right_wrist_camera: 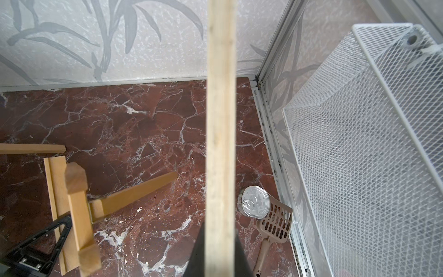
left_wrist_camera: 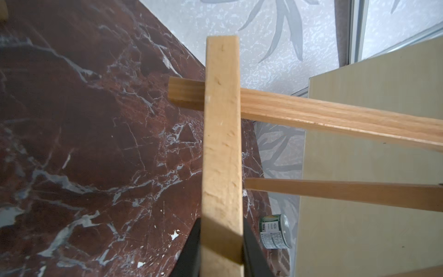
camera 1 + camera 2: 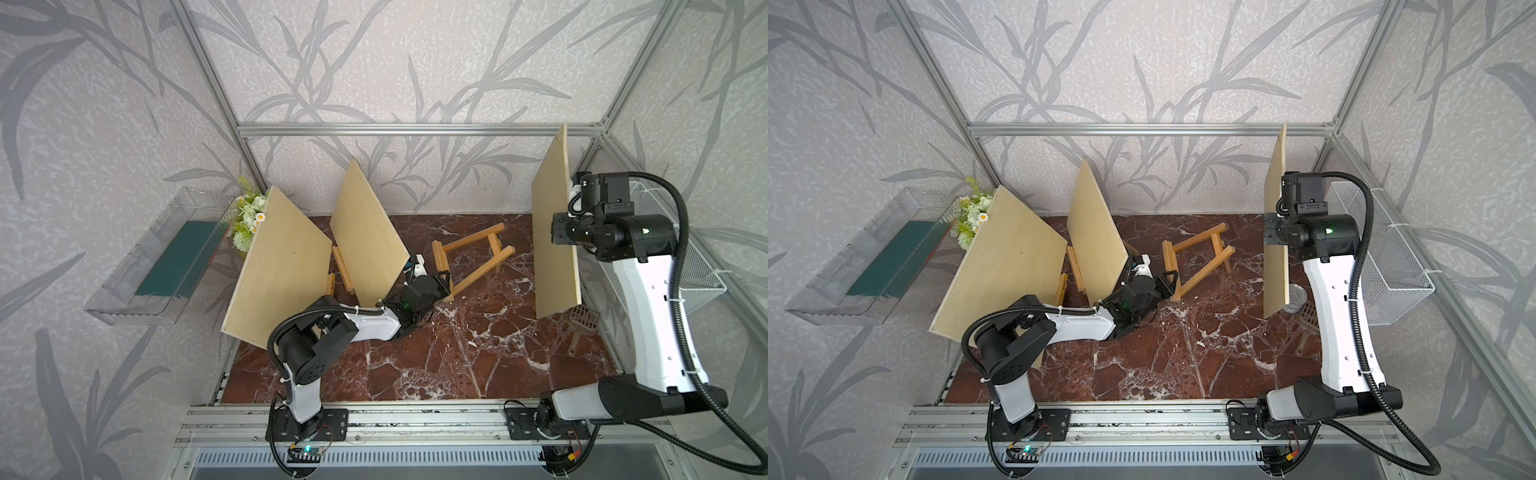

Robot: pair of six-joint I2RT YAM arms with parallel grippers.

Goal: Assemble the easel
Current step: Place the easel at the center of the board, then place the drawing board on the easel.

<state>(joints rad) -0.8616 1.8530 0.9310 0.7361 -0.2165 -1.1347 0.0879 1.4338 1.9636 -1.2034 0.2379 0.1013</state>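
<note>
Red marble tabletop point(image 3: 436, 365) below, leaf-print walls all round. Pinches the easel frame point(image 3: 473, 237) by its pale rail in the left claw point(image 2: 221, 237), jaws narrowed onto the slat, legs branching off just ahead of it; clamps a thin wooden panel point(image 3: 550, 257) upright by its edge in the right claw point(image 1: 220, 235), nearly fully closed. Seems light, stiff and smooth, so likely best held across flat faces near a joint.

White wire-mesh basket point(image 1: 359, 144) mounted right of right gripper point(image 1: 220, 249); silver tin can point(image 1: 255, 201), beige slotted plastic scoop point(image 1: 275, 223) seen below it. Artificial flower bunch point(image 3: 249, 212), clear plastic tray point(image 3: 124, 270) seen left of left gripper point(image 3: 446, 282).
</note>
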